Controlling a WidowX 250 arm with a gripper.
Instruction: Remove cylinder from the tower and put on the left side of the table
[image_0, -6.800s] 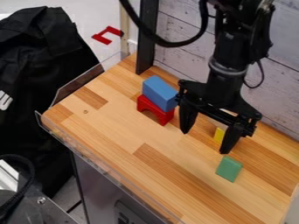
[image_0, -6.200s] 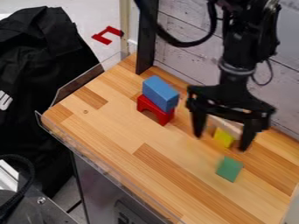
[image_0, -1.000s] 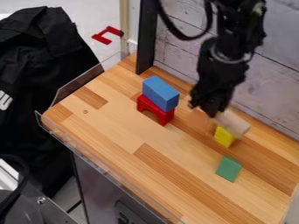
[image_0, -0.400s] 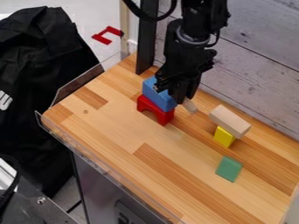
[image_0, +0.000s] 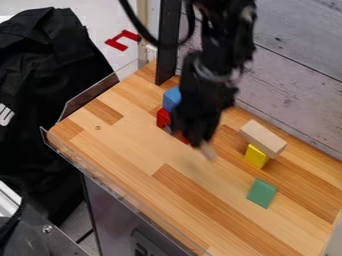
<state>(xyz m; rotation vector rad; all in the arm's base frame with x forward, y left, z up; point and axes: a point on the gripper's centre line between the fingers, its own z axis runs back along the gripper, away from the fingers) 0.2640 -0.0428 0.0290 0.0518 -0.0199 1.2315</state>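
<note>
1. The gripper (image_0: 192, 138) is near the middle of the frame, in front of the blue block (image_0: 172, 99) and red block (image_0: 162, 118). It appears to be grasping the cylinder (image_0: 208, 151), a pale wooden piece whose blurred end juts out at its lower right.
2. Done, as far as I can judge: the cylinder is off its tower. At right of centre, a pale block (image_0: 264, 138) rests on a yellow block (image_0: 256, 156), with nothing on top.
3. Left to do: bring the cylinder to the left part of the worktop (image_0: 123, 142), lower it and let go. I'd call the task about half done.
4. The next move should clear the blue and red blocks; swinging low could knock them.
5. The green block (image_0: 262, 193) lies at lower right, well apart from the gripper.
</note>
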